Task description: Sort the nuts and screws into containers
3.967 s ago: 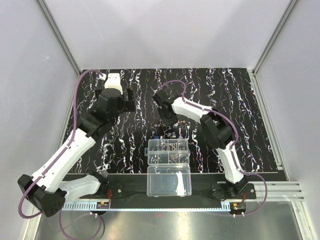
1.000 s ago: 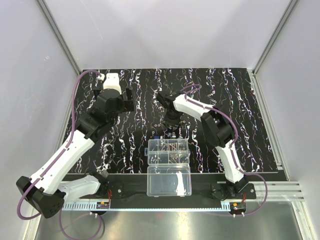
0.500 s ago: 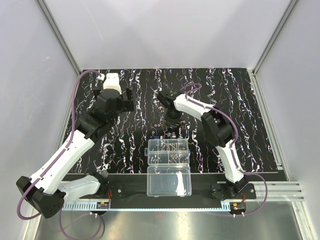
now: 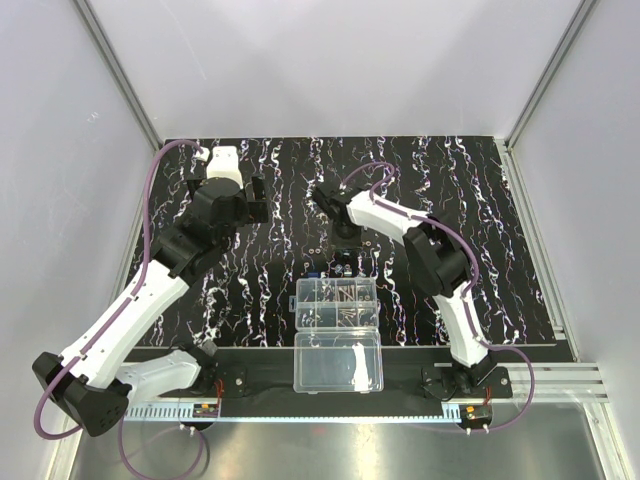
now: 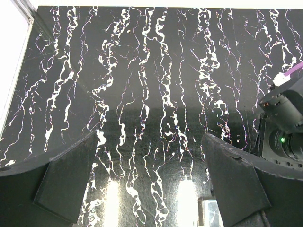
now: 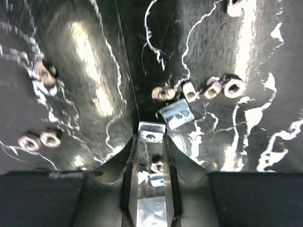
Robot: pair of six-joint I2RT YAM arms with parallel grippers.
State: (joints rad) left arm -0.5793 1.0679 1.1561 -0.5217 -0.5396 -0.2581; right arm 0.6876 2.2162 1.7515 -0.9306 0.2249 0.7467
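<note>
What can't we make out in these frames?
Top view: the containers: contents too small to sort by type.
Right wrist: right gripper, shut on a silvery piece, hides the mat beneath; one nut cut by the top edge.
Left wrist: pale object cut by the bottom edge, unidentifiable.

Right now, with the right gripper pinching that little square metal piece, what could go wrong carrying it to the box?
1. The right gripper holds the square nut only at its fingertips; it may slip in transit.
2. A second square nut and loose nuts lie close beside it; lifting could scatter them.
3. The containers are small; a release may miss.
</note>
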